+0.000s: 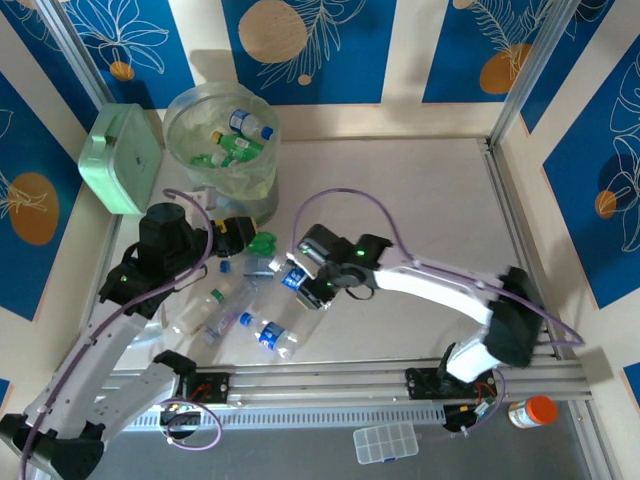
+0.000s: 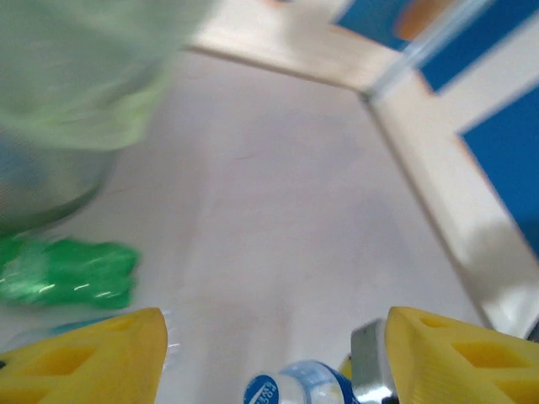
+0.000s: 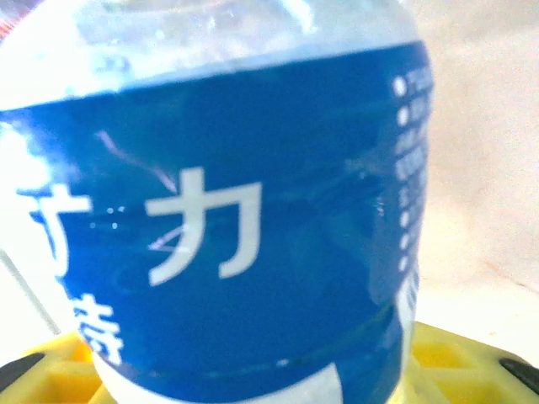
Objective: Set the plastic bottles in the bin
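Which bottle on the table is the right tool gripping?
The blue-labelled bottle in the right tool; the other bottles lie free beside it.

The bin [image 1: 243, 196], a tall round translucent bucket with a clear liner, stands at the far left of the counter. Inside it a blue-labelled bottle [image 1: 251, 124] lies on top, with green bottles [image 1: 232, 148] beside it. My right jaws are closed on the held bottle [image 1: 292, 277], clear with a blue label and white characters, around mid-counter. Left of it lies a crumpled green bottle [image 1: 262, 242]. Nearer, a blue-capped bottle [image 1: 268, 335] and some clear bottles [image 1: 188, 318] lie on their sides.
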